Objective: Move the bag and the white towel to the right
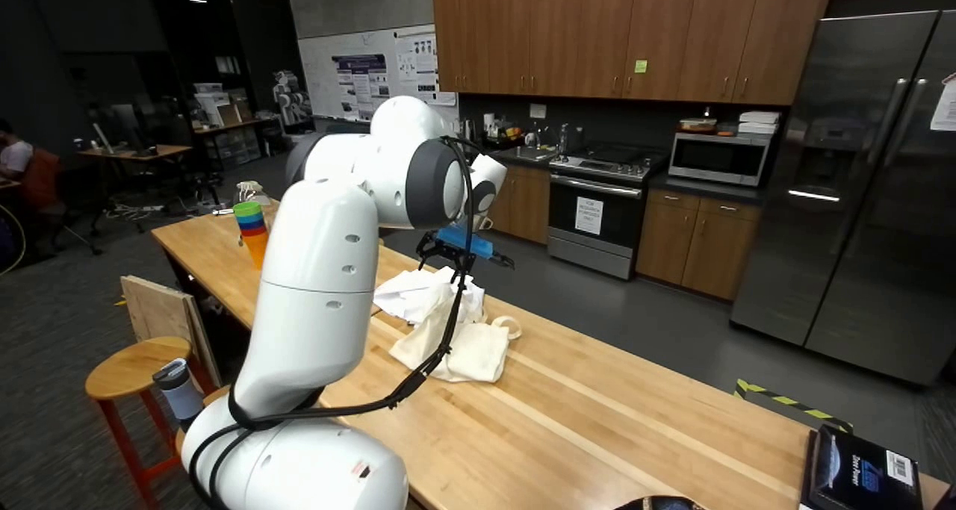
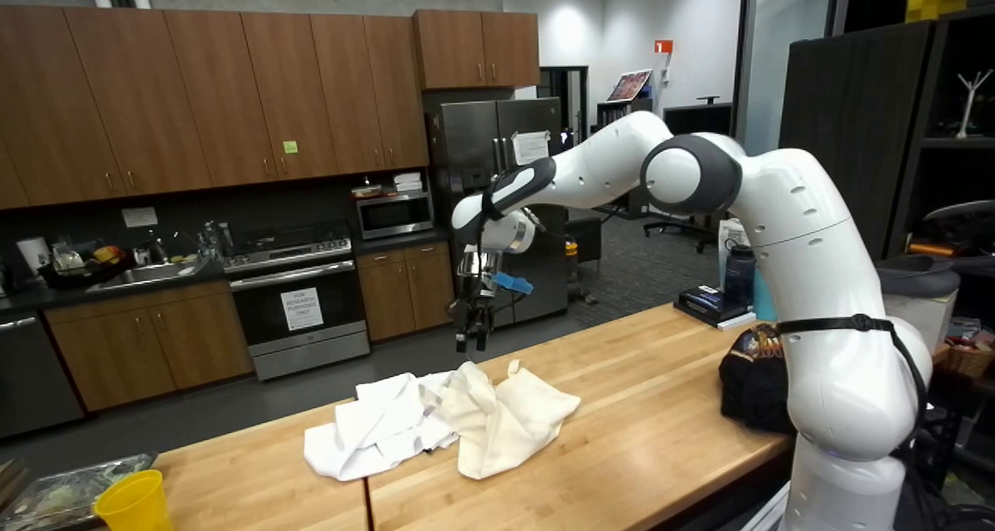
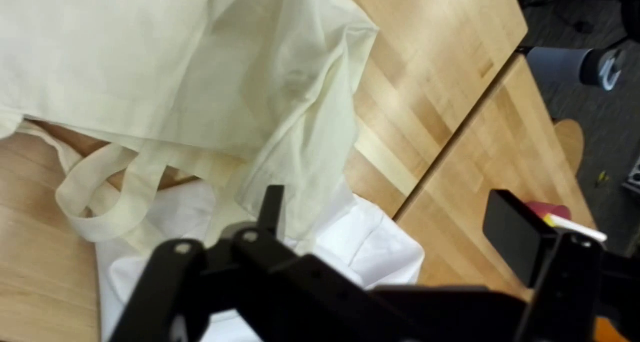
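The gripper (image 3: 387, 207) hangs above the cloth with its jaws spread wide and nothing held. The bag (image 2: 517, 422) lies crumpled on the table (image 2: 645, 391), one end lapped over the white towel (image 2: 373, 426); both rest unlifted.

Hazard, double pick: closing the fingers (image 3: 271, 207) at the overlap may pinch both fabrics, because the layers appear to lie in contact there. A grip clear of the overlap should reduce this risk.

Hazard, snagging: the looped strap (image 3: 135, 192) lies loose at the bag's edge. A low sideways pass could let a finger hook it and drag the bag askew.

Hazard, weak grip: both items appear thin and limp. If the descent stops too high, the pads may take only a shallow fold, which could slip out during transfer. If it runs too low, the fingertips may press on the table.

Hazard, catching: the white towel lies across the table's seam (image 3: 456, 136), and a dragged hem could lodge there. Lifting before sideways travel is advised.

Hazard, collision: if the transfer runs rightward as seen in an exterior view, a long travel could bring the load against the black bundle (image 2: 752, 383) or the box (image 2: 706, 305). The task sentence gives no stopping point, so an overrun toward these objects is possible
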Controlling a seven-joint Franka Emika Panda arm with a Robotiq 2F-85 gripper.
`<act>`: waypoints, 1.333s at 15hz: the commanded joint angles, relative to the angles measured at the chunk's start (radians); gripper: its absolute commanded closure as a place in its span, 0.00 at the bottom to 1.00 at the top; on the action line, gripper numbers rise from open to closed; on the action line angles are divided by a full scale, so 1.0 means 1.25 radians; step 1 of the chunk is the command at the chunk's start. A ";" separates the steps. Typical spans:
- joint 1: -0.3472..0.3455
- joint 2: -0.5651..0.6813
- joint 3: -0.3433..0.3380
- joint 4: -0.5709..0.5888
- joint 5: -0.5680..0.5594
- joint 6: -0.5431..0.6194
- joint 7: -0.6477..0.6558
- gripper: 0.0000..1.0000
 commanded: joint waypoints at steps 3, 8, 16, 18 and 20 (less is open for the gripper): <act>0.068 0.072 -0.018 0.054 -0.170 -0.012 0.281 0.00; 0.065 0.140 -0.019 0.083 -0.227 -0.115 0.368 0.27; 0.020 0.052 -0.006 0.061 -0.184 -0.098 0.331 0.85; -0.008 0.005 0.004 0.047 -0.124 -0.069 0.310 0.99; -0.022 -0.034 0.003 0.035 -0.069 -0.062 0.314 0.66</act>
